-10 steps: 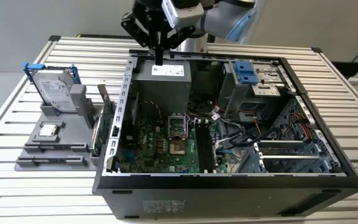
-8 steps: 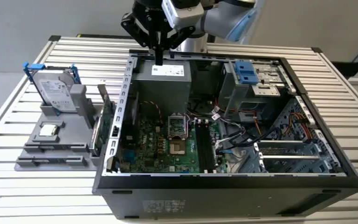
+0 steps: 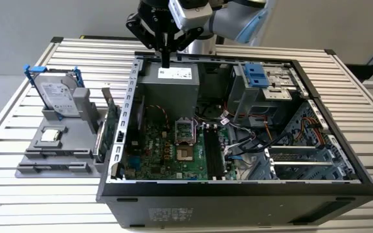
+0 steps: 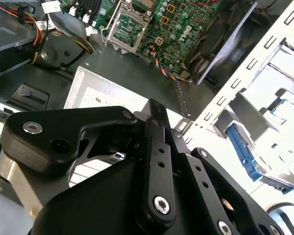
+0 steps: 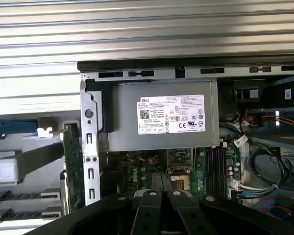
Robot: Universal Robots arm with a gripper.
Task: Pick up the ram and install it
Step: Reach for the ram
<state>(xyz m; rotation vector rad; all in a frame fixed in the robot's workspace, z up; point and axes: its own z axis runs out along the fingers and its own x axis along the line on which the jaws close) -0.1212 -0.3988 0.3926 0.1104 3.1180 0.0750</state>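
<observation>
1. While my hand (image 3: 165, 62) hangs over the power supply (image 3: 163, 92) at the far end of the open case (image 3: 238, 187), its fingers (image 4: 157, 127) are pressed together with nothing between them, so I carry nothing.
2. The ram (image 3: 110, 121) is, as I judge it, in the low, long black holders at the front of the gray rack (image 3: 50, 158) on the tabletop (image 3: 44, 204). It is just outside the case wall, though I can't be sure of it. The first wrist view shows those holders at its lower left.
3. The low holders probably leave its long top edge free, so that fingers can pinch it from above.
4. The case lies on its side with the panel off, so the motherboard (image 3: 167, 150) faces up and its black slots (image 3: 212, 153) can be reached from overhead. They look empty, so I judge the ram isn't installed.
5. The hard drive (image 3: 60, 97) stands in the same rack, well apart from my hand.
</observation>
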